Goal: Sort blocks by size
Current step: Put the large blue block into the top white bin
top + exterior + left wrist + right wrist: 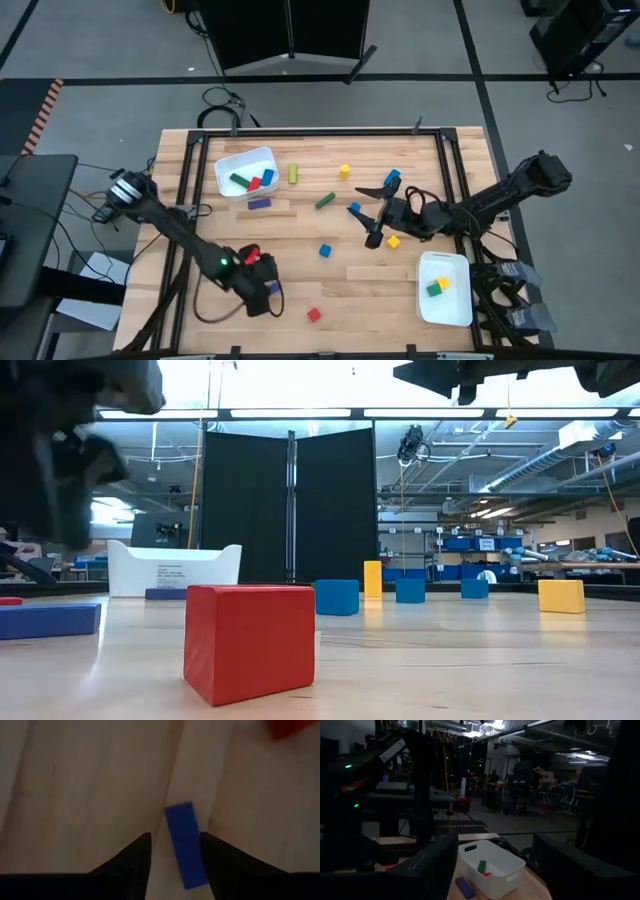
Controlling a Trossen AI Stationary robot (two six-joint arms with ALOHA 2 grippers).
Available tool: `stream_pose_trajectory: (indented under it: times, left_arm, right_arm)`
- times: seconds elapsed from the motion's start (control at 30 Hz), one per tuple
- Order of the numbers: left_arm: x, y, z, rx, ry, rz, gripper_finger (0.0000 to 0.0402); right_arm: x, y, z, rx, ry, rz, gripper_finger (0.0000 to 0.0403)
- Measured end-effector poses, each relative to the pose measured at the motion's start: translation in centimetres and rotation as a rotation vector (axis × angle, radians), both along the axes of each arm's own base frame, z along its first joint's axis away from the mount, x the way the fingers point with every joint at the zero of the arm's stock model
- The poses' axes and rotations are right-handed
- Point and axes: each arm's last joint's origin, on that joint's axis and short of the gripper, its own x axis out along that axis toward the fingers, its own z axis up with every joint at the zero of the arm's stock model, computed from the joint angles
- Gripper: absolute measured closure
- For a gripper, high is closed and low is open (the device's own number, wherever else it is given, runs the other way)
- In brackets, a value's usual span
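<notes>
**Sorting partly done: a few blocks in each tray, most still on the table**

In the high view, going left to right, the left gripper (272, 291) sits low in the lower left of the table, over a blue bar (186, 845). The left wrist view shows its jaws spread, with the bar lying on the wood between the two fingers (132, 857), not yet pinched. A red block (250, 251) lies just above that gripper, and a red cube (314, 315) sits near the bottom edge, to its right.

In the upper left stands the left tray (228, 163), holding a green bar, a red block and a blue one. Just below it a dark blue bar (259, 204) lies on the table, still outside.

Across the middle the loose blocks are scattered: a green bar (293, 173), an upright yellow block (344, 171), a second green bar (325, 201), a blue cube (325, 250).

Right of centre, the right gripper (368, 210) hovers with jaws spread and nothing between them. A yellow cube (393, 241) and some blue blocks lie close around it.

At the lower right, the right tray (446, 307) holds a green and a yellow cube.

By my count about five blocks are binned and roughly ten remain out. The long ones seem bound for the left tray, the cubes for the right, though the red and blue blocks in the left tray are too small to judge.
</notes>
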Motion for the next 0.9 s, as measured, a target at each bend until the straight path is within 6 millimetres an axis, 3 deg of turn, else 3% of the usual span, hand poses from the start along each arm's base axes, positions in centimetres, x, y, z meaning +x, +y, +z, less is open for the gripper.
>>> stream_pose_trajectory:
  times: [0.2,0.5,0.6,0.73,0.9]
  left_arm:
    - [1.0,-1.6,-2.2,0.02,0.062,0.036,0.0227]
    - [1.8,-2.4,-4.7,0.011,0.104,0.037,0.0229]
    - [1.7,-2.3,-4.8,0.016,0.116,0.04,0.0246]
    - [1.8,-2.2,-4.8,0.025,0.117,0.021,0.0298]
    - [2.2,-1.6,-4.3,0.011,0.109,0.004,0.0297]
  right_arm:
    - [-0.1,0.3,0.0,0.001,0.0,0.011,0.0135]
    - [-0.2,0.6,0.0,0.005,-0.007,0.025,0.0135]
    - [-0.2,0.6,0.0,0.006,-0.008,0.025,0.0135]
    - [-0.2,0.6,0.0,0.004,-0.008,0.025,0.0135]
    - [-0.2,0.6,0.0,0.004,-0.007,0.025,0.0135]
